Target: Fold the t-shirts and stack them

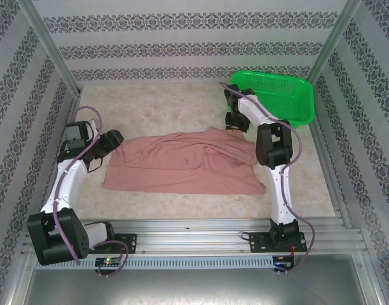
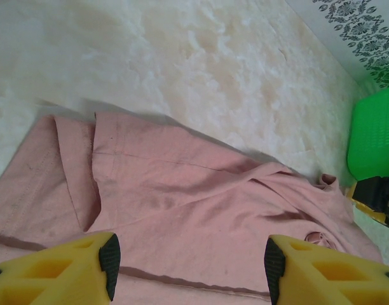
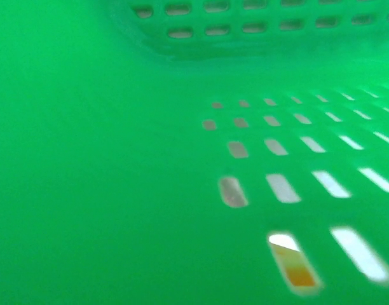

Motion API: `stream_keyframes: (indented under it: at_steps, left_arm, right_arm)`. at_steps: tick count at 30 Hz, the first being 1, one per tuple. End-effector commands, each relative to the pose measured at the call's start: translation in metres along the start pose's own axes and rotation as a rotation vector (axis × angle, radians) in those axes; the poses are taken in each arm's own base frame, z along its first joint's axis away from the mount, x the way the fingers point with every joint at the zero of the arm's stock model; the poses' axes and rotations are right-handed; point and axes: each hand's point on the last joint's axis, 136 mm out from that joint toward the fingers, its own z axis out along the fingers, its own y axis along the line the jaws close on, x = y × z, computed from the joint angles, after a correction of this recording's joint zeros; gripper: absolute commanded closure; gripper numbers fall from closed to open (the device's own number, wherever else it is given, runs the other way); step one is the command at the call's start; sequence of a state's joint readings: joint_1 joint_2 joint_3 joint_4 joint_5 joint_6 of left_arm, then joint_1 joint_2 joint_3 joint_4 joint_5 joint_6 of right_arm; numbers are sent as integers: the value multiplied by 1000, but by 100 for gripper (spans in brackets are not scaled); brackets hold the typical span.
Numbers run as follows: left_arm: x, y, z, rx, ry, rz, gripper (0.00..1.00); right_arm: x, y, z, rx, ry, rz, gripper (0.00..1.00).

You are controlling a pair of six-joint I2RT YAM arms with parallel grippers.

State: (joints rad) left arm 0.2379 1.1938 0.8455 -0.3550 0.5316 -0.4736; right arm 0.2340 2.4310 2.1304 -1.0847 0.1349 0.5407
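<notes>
While the left tool point(image 2: 192, 264) hangs open above the t-shirt point(image 2: 182, 190), the right tool point(image 1: 234, 121) faces the basket point(image 3: 118, 140); state unclear.

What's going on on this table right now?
A pink t-shirt lies rumpled, not yet folded, on the table between two robot arms. The left gripper hovers open over its left end, holding nothing. The right gripper is close against the green basket at the far right; whether it is open is unclear.

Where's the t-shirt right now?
Top view: the t-shirt lies spread mid-table, left end by the left end effector, far right corner near the green basket.
</notes>
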Motion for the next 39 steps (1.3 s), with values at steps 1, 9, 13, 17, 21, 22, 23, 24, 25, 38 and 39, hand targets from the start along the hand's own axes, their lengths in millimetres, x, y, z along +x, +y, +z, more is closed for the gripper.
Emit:
stream_keyframes:
  at_steps: [1, 9, 13, 17, 21, 22, 23, 24, 25, 38, 39]
  left_arm:
    - [4, 1, -5, 10, 5, -20, 37]
    - [9, 1, -10, 4, 9, -8, 37]
    - [11, -1, -16, -4, 21, 13, 37]
    - [10, -1, -17, -12, 25, 25, 37]
    - [5, -3, -17, -9, 19, 26, 37]
    - [4, -4, -18, -10, 17, 26, 37]
    - [3, -4, -18, -9, 18, 29, 36]
    - [2, -5, -18, -9, 16, 32, 36]
    - [1, -4, -18, -13, 15, 33, 36]
    - [5, -2, -19, -24, 23, 35, 36]
    - [5, -2, -20, -26, 21, 35, 36]
  right_arm:
    - [20, -8, 14, 80, 93, -8, 60]
    - [18, -8, 13, 55, 104, 2, 91]
    - [7, -27, 5, 33, 53, 91, 90]
    - [-17, -30, -12, -73, -44, 123, 82]
    - [-36, -28, -28, -112, -93, 76, 74]
    - [-40, -36, -30, -101, -99, 88, 74]
    - [-44, -42, -29, -113, -96, 111, 75]
    - [-47, -51, -27, -107, -93, 131, 74]
    - [-51, -61, -26, -94, -91, 155, 74]
    - [-101, -69, -98, -103, -293, 71, 64]
    - [-97, -61, -103, -133, -290, 52, 64]
